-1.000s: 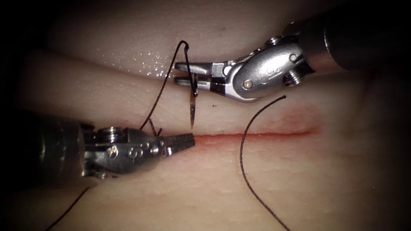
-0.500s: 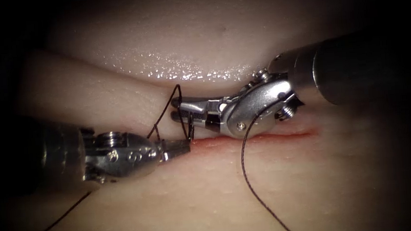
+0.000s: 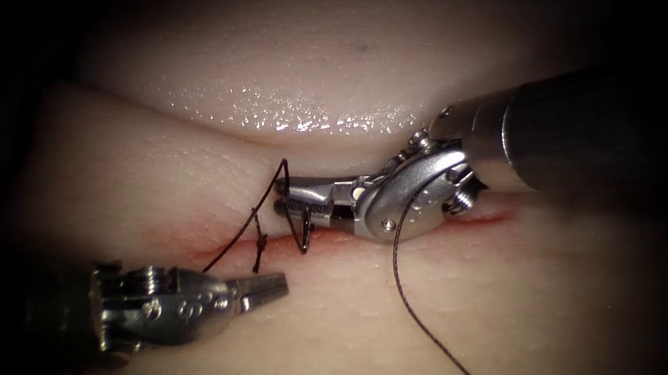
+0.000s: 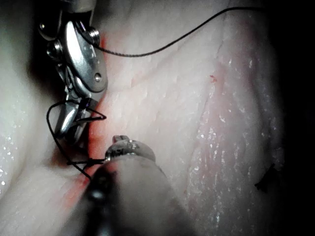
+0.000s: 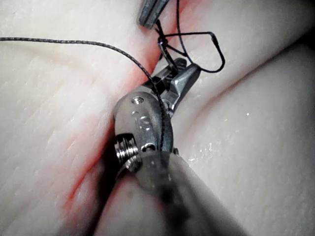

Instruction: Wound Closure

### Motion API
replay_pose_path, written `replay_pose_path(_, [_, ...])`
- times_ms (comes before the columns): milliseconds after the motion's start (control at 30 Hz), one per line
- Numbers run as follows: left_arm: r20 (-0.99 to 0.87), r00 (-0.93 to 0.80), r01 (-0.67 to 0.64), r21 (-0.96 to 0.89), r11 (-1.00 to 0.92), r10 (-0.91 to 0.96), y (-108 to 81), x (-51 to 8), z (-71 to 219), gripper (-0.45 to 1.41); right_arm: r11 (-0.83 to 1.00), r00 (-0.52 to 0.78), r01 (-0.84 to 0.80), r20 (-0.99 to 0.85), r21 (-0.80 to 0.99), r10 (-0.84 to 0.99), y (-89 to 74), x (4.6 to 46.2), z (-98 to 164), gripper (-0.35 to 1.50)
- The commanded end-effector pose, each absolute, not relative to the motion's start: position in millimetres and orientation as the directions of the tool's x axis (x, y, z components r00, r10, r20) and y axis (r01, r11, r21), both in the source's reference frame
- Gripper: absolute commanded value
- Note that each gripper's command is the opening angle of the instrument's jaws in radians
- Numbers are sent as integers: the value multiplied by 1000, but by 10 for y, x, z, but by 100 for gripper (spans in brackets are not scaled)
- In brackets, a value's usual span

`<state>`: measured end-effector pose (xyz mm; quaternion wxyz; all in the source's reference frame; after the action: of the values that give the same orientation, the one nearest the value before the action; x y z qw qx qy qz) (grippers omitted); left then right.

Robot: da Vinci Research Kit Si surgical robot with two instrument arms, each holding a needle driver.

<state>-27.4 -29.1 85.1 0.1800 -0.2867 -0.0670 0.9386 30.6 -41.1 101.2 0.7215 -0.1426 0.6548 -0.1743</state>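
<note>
Needle (image 3: 303,231) sits at the cut (image 3: 432,224), held near mid-curve by the R tool (image 3: 291,197), jaws clamped on it. We see its thread end down at the wound edge; whether the tip is in the tissue (image 3: 518,300) we can't tell. L tool (image 3: 274,286) lies below the cut toward its left end, jaws together, holding nothing. Thread (image 3: 400,286) runs from the needle's low end to a knot (image 3: 258,241) at the cut, w/ a loose strand crossing the R tool's wrist. Red fluid (image 3: 179,235) stains the cut's margins.
</note>
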Motion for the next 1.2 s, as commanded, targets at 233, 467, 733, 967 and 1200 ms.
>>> replay_pose_path(233, [-510, -768, -310, -235, -921, 388, -290, -285, 860, -23, 920, 93, 83, -916, -384, -390, -431, 310, 1031, -35])
replay_pose_path(467, [-509, -768, -310, -235, -921, 388, -288, -284, 862, -23, 929, 92, 89, -926, -360, -367, -441, 308, 1035, -35])
replay_pose_path(733, [-509, -768, -311, -235, -921, 389, -287, -285, 863, -23, 935, 89, 105, -933, -338, -348, -446, 307, 1033, -35])
replay_pose_path(967, [-509, -768, -311, -235, -921, 390, -285, -285, 863, -23, 941, 91, 149, -943, -304, -319, -453, 306, 1031, -35])
replay_pose_path(1200, [-509, -768, -310, -237, -921, 389, -285, -283, 862, -24, 949, 103, 159, -952, -271, -289, -457, 305, 1037, -35])
